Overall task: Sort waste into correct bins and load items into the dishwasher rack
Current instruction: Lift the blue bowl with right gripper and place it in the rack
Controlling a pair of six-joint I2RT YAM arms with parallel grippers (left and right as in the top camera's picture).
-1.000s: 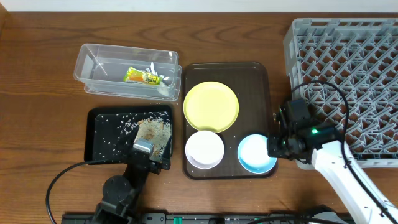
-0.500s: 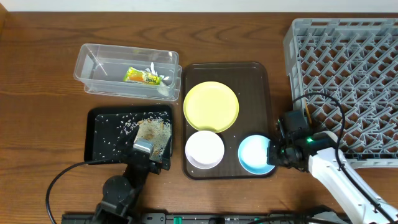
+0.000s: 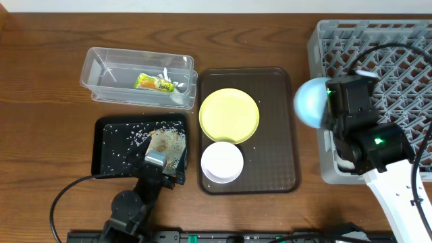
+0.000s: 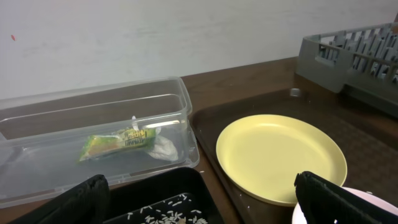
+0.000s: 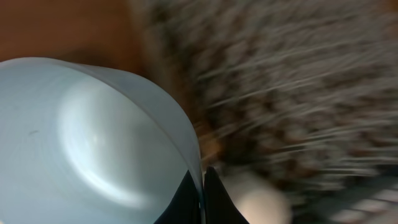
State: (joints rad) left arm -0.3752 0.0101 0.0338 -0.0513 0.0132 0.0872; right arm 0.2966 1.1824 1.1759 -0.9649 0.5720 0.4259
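Overhead: right gripper (image 5: 201,190) pinched on the rim of the blue bowl (image 3: 309,102), held raised just beside the dishwasher rack (image 3: 378,61), toward the counter's right edge. Left gripper (image 4: 205,200) spread wide, holding nothing, at the front edge.

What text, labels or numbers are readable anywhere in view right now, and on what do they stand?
Yellow-green wrapper in the clear plastic bin: dark print on it, too blurred to read.
Yellow plate, white bowl, light blue bowl, brown tray, grey rack: no text visible.
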